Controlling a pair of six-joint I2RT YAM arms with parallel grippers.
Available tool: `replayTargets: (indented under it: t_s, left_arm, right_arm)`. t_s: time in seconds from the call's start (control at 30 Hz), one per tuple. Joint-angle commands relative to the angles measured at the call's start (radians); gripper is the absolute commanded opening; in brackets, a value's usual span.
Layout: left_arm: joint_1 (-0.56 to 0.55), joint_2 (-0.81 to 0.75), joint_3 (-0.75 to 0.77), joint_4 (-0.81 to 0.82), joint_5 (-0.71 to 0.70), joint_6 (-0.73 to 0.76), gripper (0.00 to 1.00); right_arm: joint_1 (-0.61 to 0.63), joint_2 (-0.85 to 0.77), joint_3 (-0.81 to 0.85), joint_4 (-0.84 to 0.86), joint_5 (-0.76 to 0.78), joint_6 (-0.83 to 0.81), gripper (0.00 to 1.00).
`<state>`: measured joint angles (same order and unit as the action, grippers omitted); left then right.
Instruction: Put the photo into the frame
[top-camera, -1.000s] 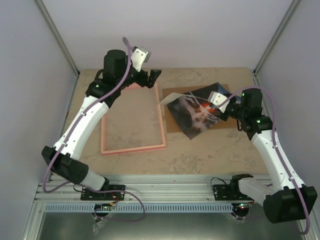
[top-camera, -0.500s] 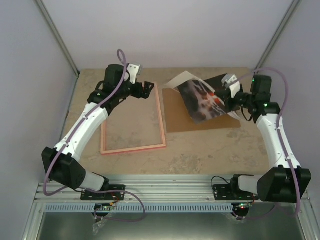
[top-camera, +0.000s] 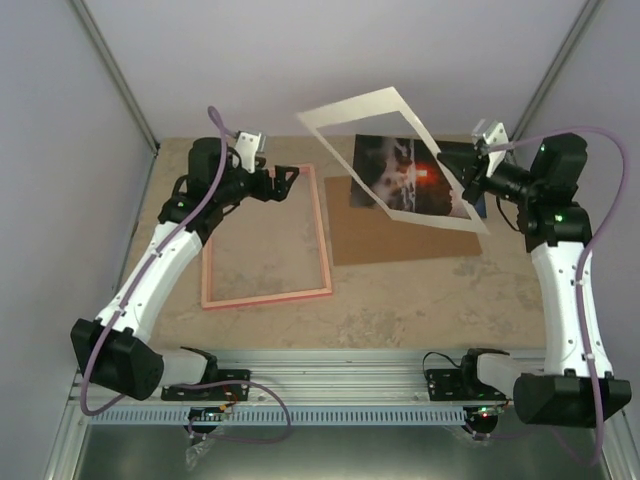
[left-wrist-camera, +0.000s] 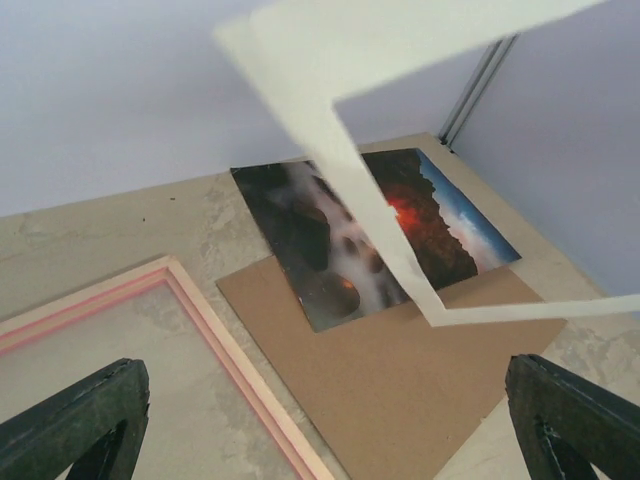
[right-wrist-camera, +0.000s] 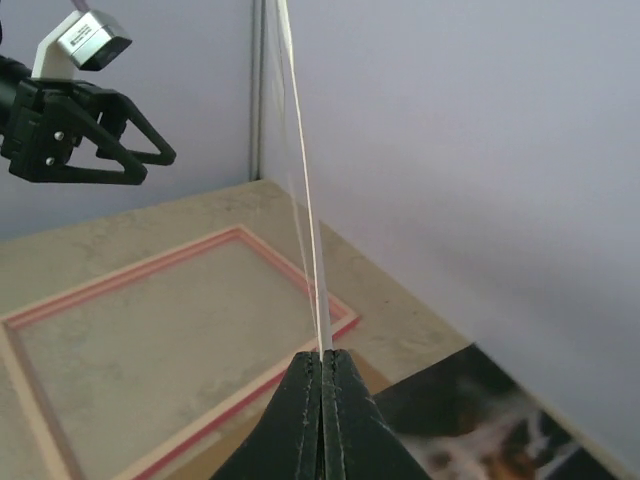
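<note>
Top external: right gripper (top-camera: 467, 167) pinching white paper border (top-camera: 340, 112) aloft, upper centre; left gripper (top-camera: 288, 176) hanging open by frame (top-camera: 322, 232), left. Photo (top-camera: 400, 175) lying on cardboard (top-camera: 400, 242), centre right. Likely needing: parking border clear of photo.

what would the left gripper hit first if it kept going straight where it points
Probably the cardboard under the photo, passing below the white mat the right gripper holds; depth is unclear.

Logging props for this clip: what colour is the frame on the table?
The frame is bright pink; the top external view shows it best.
</note>
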<state>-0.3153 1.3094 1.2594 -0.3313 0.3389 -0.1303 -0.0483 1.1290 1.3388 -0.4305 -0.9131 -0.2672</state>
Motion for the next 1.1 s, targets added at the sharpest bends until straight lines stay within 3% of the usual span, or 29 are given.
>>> replayTargets:
  t_s: [0.0, 0.23, 0.37, 0.7, 0.93, 1.07]
  left_arm:
    - [0.070, -0.068, -0.049, 0.070, 0.162, 0.042, 0.99]
    - [0.105, -0.125, -0.093, 0.111, 0.334, 0.027, 0.99]
    - [0.128, -0.147, -0.095, 0.148, 0.340, -0.018, 0.99]
    - [0.307, -0.197, -0.121, 0.129, 0.343, -0.103, 0.97]
    - [0.629, -0.254, -0.171, 0.147, 0.121, -0.276, 0.94]
    - [0.749, -0.268, -0.169, 0.143, 0.087, -0.319, 0.92]
  right_arm:
    - [0.005, 0.006, 0.020, 0.068, -0.090, 0.145, 0.01]
    - [0.019, 0.011, 0.043, 0.238, -0.170, 0.320, 0.01]
    - [0.044, 0.023, 0.039, 0.306, -0.198, 0.390, 0.01]
    - [0.149, 0.148, 0.065, 0.510, -0.199, 0.615, 0.01]
    - [0.314, 0.249, 0.050, 0.693, -0.154, 0.845, 0.01]
    - [0.408, 0.385, 0.088, 0.806, -0.121, 1.007, 0.00]
